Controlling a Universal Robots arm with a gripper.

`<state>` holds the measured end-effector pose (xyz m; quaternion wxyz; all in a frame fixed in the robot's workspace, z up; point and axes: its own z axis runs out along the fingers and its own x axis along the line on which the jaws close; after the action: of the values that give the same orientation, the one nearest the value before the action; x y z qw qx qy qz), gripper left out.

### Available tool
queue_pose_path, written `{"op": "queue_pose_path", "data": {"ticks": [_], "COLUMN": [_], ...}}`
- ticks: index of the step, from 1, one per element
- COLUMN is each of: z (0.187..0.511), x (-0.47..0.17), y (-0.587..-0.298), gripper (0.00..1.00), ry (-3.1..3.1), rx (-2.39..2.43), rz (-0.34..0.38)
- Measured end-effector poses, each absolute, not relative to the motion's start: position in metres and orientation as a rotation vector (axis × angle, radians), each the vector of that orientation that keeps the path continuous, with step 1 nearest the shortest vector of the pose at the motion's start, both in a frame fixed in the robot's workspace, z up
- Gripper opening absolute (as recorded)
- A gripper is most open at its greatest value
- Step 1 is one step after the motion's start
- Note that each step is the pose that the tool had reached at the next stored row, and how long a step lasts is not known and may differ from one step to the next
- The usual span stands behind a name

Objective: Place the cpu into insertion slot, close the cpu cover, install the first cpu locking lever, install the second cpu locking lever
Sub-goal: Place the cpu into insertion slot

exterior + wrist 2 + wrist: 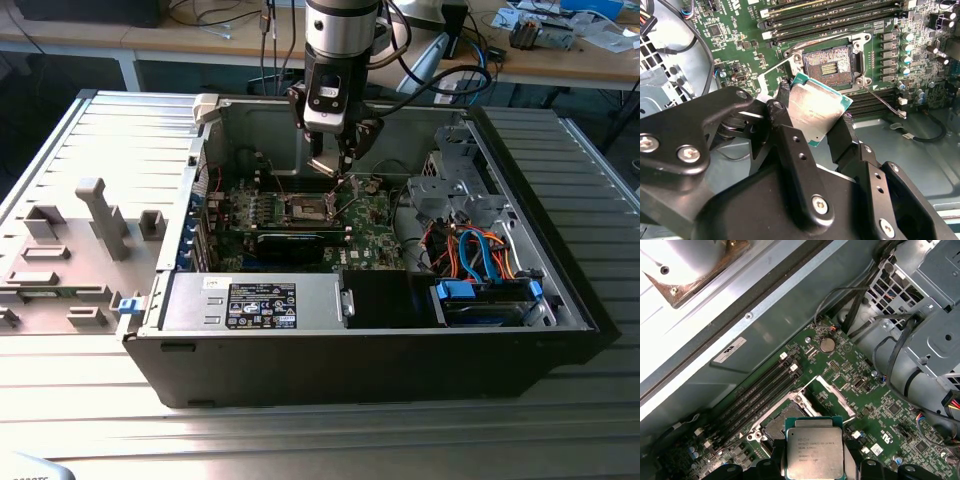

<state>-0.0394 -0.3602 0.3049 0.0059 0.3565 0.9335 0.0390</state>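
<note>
One gripper (811, 121) clamped the cpu (816, 106) by its edges, tilted above the bare slot (832, 65), cover (836, 394) open for access.

I could read nothing for certain. The cpu (815, 452), clamped in my pincer (815, 462), carried fine etched lines on its metal top, too small to make out. Beyond the pincer, a white sticker (730, 350) on the case wall (805, 315) bore dark marks. In the exterior view, below the pincer and nearer the camera, a black label (262, 305) with white print sat on a silver box (190, 295), equally unreadable.
</note>
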Motion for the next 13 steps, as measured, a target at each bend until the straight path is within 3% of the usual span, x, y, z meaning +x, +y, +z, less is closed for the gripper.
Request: {"op": "queue_pose_path", "data": {"ticks": [13], "z": [0.3049], "x": [-0.0394], "y": [-0.3602], "gripper": [0.55], "ry": [2.916], "rx": [1.130], "rz": [0.122]}}
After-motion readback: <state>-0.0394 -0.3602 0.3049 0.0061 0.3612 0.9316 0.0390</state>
